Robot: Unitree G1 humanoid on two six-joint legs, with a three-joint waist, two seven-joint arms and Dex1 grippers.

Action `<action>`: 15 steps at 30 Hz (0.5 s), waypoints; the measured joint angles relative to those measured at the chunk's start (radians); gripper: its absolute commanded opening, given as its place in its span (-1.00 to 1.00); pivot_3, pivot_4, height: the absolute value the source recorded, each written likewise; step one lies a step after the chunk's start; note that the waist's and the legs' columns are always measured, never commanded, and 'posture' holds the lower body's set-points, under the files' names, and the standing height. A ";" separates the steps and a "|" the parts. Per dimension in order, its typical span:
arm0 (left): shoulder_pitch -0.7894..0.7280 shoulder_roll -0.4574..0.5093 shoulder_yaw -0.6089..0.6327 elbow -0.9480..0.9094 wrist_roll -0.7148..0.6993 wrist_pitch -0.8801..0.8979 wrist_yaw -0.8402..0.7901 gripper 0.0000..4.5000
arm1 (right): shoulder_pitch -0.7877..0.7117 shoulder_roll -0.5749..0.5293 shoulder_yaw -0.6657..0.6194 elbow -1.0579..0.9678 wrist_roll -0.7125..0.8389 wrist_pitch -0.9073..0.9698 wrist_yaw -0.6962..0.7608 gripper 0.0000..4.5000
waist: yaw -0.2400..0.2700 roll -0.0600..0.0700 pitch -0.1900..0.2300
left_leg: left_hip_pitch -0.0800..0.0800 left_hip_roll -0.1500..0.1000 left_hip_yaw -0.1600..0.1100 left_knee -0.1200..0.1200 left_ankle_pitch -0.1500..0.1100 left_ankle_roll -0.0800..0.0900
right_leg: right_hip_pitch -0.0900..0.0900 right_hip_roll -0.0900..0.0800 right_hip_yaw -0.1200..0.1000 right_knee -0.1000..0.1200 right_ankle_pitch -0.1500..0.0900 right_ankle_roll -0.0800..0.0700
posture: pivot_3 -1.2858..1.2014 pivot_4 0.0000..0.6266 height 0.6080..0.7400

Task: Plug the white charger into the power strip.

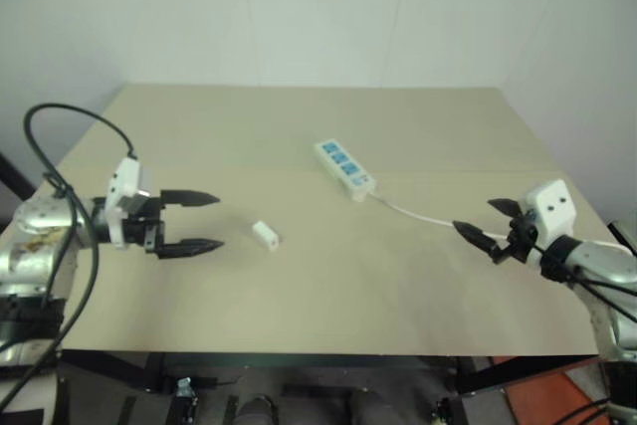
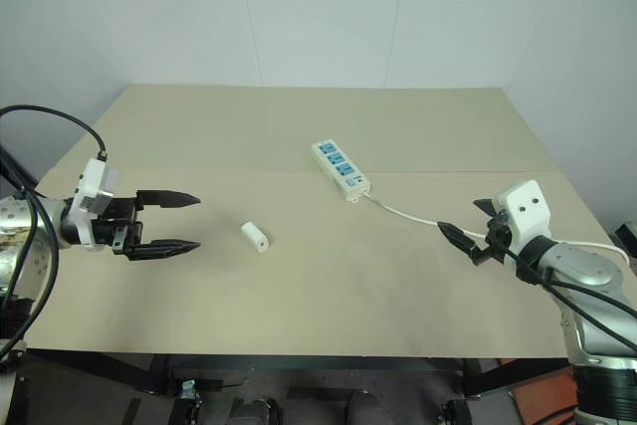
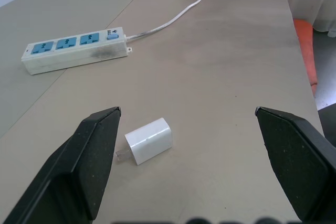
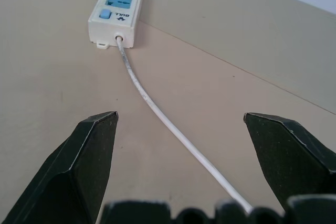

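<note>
2 grippers hang spread and empty, the left gripper (image 1: pixel 207 221) facing the white charger (image 1: pixel 264 234), the right gripper (image 1: pixel 490 223) over the power strip (image 1: pixel 344 166) cord (image 4: pixel 157 111), likely ready to grasp.

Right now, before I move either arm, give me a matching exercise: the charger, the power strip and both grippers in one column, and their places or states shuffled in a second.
Things:
1. small white rectangular charger
2. long white power strip with blue sockets
3. left gripper
4. right gripper

Places or states:
A. open, above the thin white cord
B. lying on the beige table, prongs showing
C. open, facing the charger
D. near the table's middle, sockets empty

Pairs: 1-B, 2-D, 3-C, 4-A
</note>
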 measured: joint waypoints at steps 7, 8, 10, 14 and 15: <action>0.001 -0.001 0.000 0.000 0.000 0.000 0.000 0.99 | 0.007 0.000 0.000 0.000 0.000 0.000 0.003 1.00 | 0.000 0.000 0.000 | 0.000 0.000 0.000 0.000 0.000 0.000 | 0.000 0.000 0.000 0.000 0.000 0.000 | 0.03 -0.52 1.00; 0.001 -0.001 0.000 0.000 0.000 0.000 0.000 0.99 | 0.010 0.000 0.000 0.000 0.000 0.000 0.004 1.00 | 0.000 0.000 0.000 | 0.000 0.000 0.000 0.000 0.000 0.000 | 0.000 0.000 0.000 0.000 0.000 0.000 | 0.03 -0.52 1.00; 0.001 -0.001 0.001 0.000 0.000 0.000 0.000 0.99 | 0.017 0.000 0.000 0.000 0.000 0.000 0.005 1.00 | 0.000 0.000 0.000 | 0.000 0.000 0.000 0.000 0.000 0.000 | 0.000 0.000 0.000 0.000 0.000 0.000 | 0.03 -0.52 1.00; 0.001 -0.001 0.001 0.000 0.000 0.000 0.001 0.99 | 0.017 -0.001 0.000 0.000 0.000 0.000 0.010 1.00 | 0.000 0.000 0.000 | 0.000 0.000 0.000 0.000 0.000 0.000 | 0.000 0.000 0.000 0.000 0.000 0.000 | 0.03 -0.52 1.00; 0.001 -0.001 0.001 0.000 0.000 0.000 0.001 0.99 | 0.015 -0.001 0.001 0.002 0.000 0.000 0.015 1.00 | 0.000 0.000 0.000 | 0.000 0.000 0.000 0.000 0.000 0.000 | 0.000 0.000 0.000 0.000 0.000 0.000 | 0.03 -0.52 1.00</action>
